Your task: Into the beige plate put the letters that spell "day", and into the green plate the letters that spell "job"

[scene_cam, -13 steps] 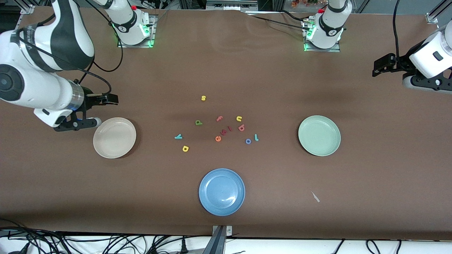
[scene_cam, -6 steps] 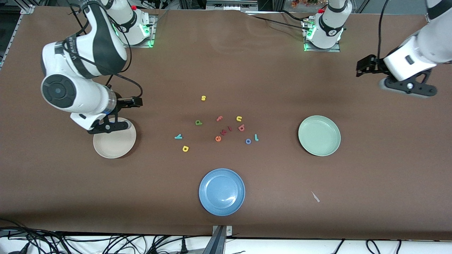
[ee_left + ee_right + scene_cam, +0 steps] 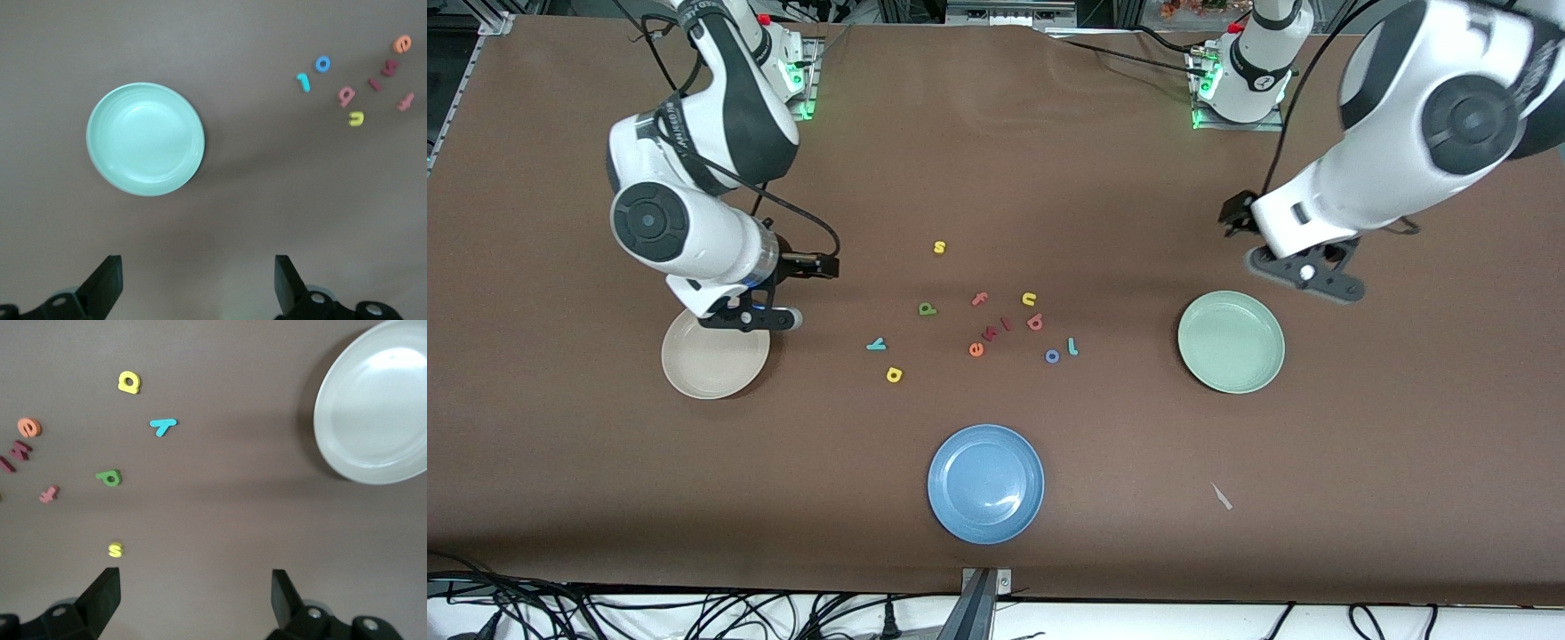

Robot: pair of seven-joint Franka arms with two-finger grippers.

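The beige plate (image 3: 704,366) (image 3: 377,407) lies toward the right arm's end of the table, and the green plate (image 3: 1231,341) (image 3: 145,139) toward the left arm's end. Both are empty. Between them lie the dark green "d" (image 3: 927,308) (image 3: 109,477), yellow "a" (image 3: 894,374) (image 3: 129,382), teal "y" (image 3: 876,344) (image 3: 163,425), teal "j" (image 3: 1072,347) (image 3: 303,82), blue "o" (image 3: 1052,356) (image 3: 323,63) and salmon "b" (image 3: 1035,322) (image 3: 346,96). My right gripper (image 3: 747,317) (image 3: 193,603) hangs open over bare table beside the beige plate. My left gripper (image 3: 1303,274) (image 3: 198,287) hangs open over bare table beside the green plate.
A blue plate (image 3: 985,483) lies nearest the front camera. Other letters sit among the task's: yellow "s" (image 3: 939,247), yellow "u" (image 3: 1029,299), salmon "f" (image 3: 979,299), orange "e" (image 3: 975,349), two dark red ones (image 3: 996,330). A white scrap (image 3: 1221,496) lies on the table.
Both arms have swung in from the table's ends toward the middle. The right gripper came past the beige plate, over bare table. The left gripper came down beside the green plate.
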